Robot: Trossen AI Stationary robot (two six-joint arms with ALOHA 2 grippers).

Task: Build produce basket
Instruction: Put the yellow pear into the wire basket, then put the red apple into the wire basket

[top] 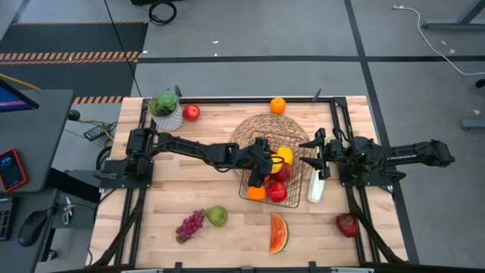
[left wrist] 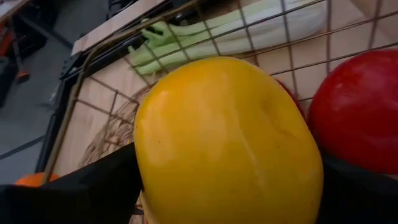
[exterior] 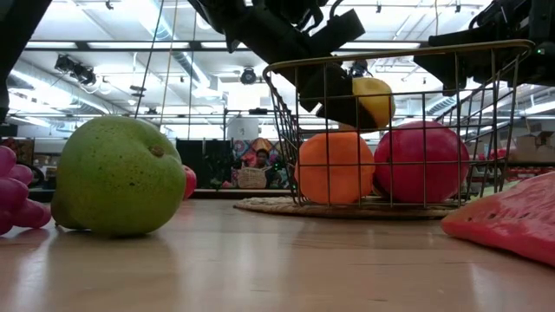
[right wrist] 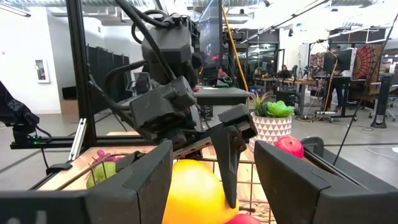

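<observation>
The wire basket [top: 246,180] stands on a woven mat [top: 254,129] at the table's middle. It holds an orange [top: 256,192] and two red apples [top: 278,191]. My left gripper [top: 277,159] reaches in over the rim [exterior: 390,54], shut on a yellow fruit [left wrist: 224,124], which also shows in the low view [exterior: 375,100]. A celery stalk [top: 315,186] lies on the table just right of the basket. My right gripper [top: 314,148] waits above it by the basket's right rim, fingers apart [right wrist: 214,186], nothing between them. My left gripper pinches the yellow fruit by two opposite sides [left wrist: 146,165], one dark finger [left wrist: 93,186] on each flank. The fingers slant down from the table's left. The fruit hangs inside the basket's rim, above the orange [exterior: 336,169] and a red apple [exterior: 422,162].
At the far edge stand a potted plant [top: 167,108], a red apple [top: 191,112] and an orange [top: 278,105]. Near the front lie grapes [top: 189,225], a green pear [top: 217,216], a watermelon slice [top: 279,232] and a red apple [top: 348,224].
</observation>
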